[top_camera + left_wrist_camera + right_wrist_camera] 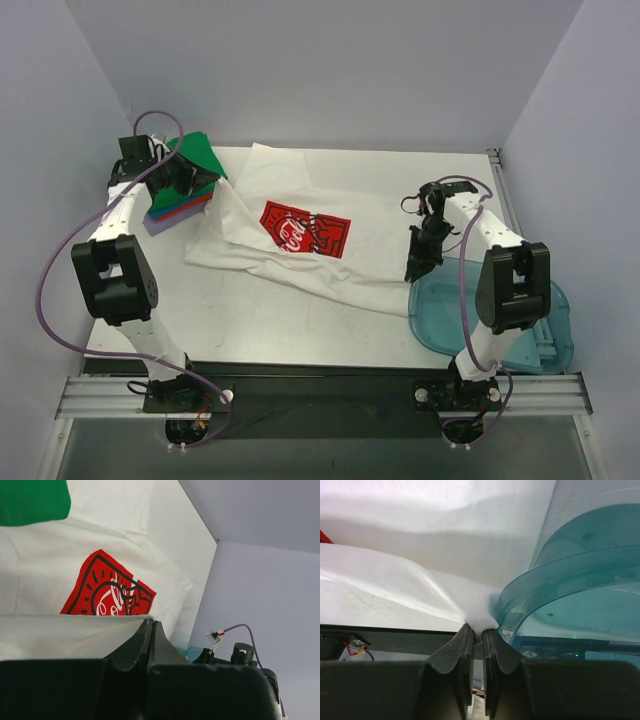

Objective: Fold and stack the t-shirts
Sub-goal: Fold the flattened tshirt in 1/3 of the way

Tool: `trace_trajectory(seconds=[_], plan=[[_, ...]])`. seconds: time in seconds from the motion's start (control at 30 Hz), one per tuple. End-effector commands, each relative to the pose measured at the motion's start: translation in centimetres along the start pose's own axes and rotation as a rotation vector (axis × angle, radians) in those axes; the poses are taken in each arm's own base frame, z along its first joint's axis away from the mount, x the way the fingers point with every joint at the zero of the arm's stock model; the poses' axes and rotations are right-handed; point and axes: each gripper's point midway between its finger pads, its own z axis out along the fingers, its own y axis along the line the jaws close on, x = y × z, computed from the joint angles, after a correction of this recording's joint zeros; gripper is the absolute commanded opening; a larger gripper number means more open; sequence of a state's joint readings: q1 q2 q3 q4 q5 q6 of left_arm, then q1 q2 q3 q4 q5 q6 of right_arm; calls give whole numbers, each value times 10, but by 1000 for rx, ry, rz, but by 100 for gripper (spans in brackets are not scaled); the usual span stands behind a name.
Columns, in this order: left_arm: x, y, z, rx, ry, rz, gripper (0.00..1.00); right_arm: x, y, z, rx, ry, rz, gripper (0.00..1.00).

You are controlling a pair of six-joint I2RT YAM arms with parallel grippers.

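At the far left, the stack of folded shirts [180,205] is sitting on the back-left part of the table [250,320], with the green shirt [200,158] lying on top. The left claw [151,630] is hanging over that stack with its jaws pressed together. A fold of white cloth is running right up to its tips in the wrist view, but I cannot tell whether a thin edge is being pinched there.

Across the middle, the white shirt [250,250] is lying rumpled and only half spread, its red logo [305,228] facing up. One long strip of it is trailing toward the right.

There the right claw [479,632] is clamping a bunched bit of that white cloth, just beside the rim of the blue bin [440,320].

The shirt is looking light, limp and thin, so it is likely going to sag and drag rather than hold any shape. Taking it at two well-separated points along a hem or the shoulders, and keeping it taut between them, is probably the safest hold. A small pinch of cloth may be slipping free, or snagging on the bin rim.
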State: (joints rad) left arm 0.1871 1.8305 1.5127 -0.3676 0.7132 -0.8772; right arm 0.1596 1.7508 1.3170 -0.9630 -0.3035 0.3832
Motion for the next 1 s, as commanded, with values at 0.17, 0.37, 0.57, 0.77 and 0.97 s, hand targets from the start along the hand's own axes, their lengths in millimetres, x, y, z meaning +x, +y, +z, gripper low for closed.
trace_trajectory(seconds=[0.17, 0.37, 0.57, 0.77, 0.97], plan=[[-8, -14, 24, -27, 2, 89, 0, -10, -8, -6, 29, 31, 16, 0], [-12, -16, 44, -46, 17, 109, 0, -21, -8, -6, 33, 25, 43, 0], [-16, -24, 61, -48, 19, 126, 0, -24, -8, -7, 39, 21, 52, 0], [-12, -26, 81, -45, 43, 131, 7, -31, -6, -10, 33, 5, 53, 1], [-19, -25, 81, -72, 9, 162, 57, -46, 11, -29, -30, -59, 19, 53]])
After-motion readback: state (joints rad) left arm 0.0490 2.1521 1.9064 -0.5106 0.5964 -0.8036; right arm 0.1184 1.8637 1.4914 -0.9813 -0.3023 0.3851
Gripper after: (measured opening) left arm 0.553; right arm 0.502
